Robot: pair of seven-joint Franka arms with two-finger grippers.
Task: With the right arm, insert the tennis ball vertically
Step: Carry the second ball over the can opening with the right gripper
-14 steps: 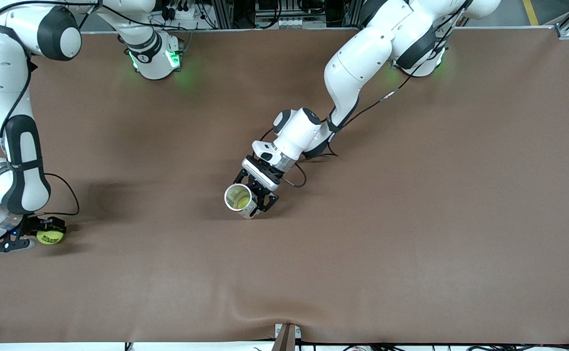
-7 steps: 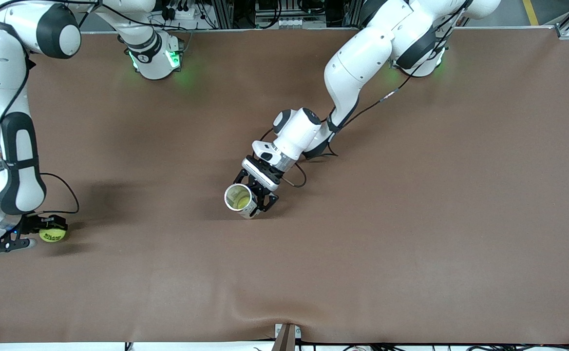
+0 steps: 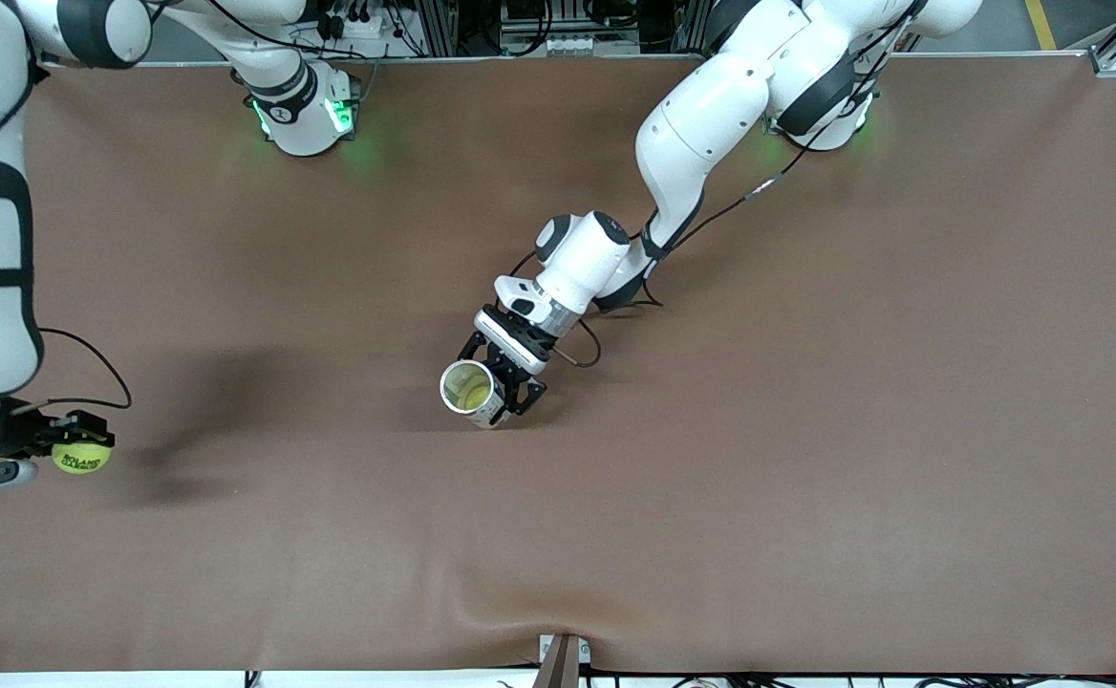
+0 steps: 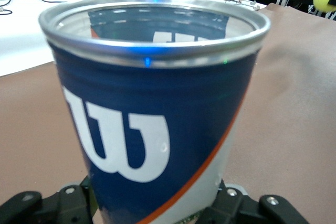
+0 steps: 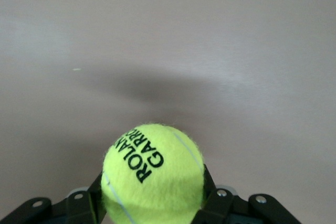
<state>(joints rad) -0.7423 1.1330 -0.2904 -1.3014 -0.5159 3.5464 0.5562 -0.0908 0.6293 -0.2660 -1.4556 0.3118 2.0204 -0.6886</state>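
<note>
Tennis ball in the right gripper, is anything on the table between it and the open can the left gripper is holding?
Nothing visible stands between them. The right gripper holds the tennis ball at the right arm's end of the table, and only bare brown table lies between it and the can, which the left gripper holds upright, mouth open.

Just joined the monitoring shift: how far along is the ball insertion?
Done: the right pincer is shut on the ball, up off the table at the right arm's end. The left pincer holds the can upright mid-table. Left: carry the ball over the can's open mouth and drop it in.
</note>
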